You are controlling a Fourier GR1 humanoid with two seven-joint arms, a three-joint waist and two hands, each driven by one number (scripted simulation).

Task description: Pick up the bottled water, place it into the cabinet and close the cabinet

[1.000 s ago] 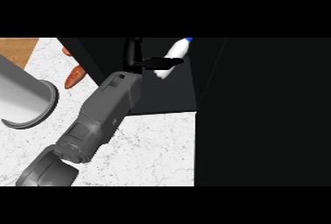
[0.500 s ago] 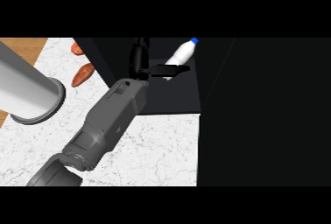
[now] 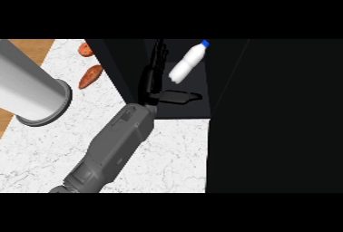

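The bottled water (image 3: 187, 63) lies tilted inside the dark cabinet (image 3: 194, 109), with my left hand (image 3: 155, 74) just beside it, fingers straight, thumb out, holding nothing. I judge pick-up and placement done and only the closing of the cabinet left, though I cannot make out its door. I count one bottle, one cabinet, one hand, one grey cylinder (image 3: 30, 95) and two reddish-brown items (image 3: 90, 77) on the marble counter (image 3: 174, 154).

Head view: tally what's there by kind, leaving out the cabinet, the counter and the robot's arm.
Bottled water: 1
Grey cylinder: 1
Orange-brown pieces: 2
Total: 4
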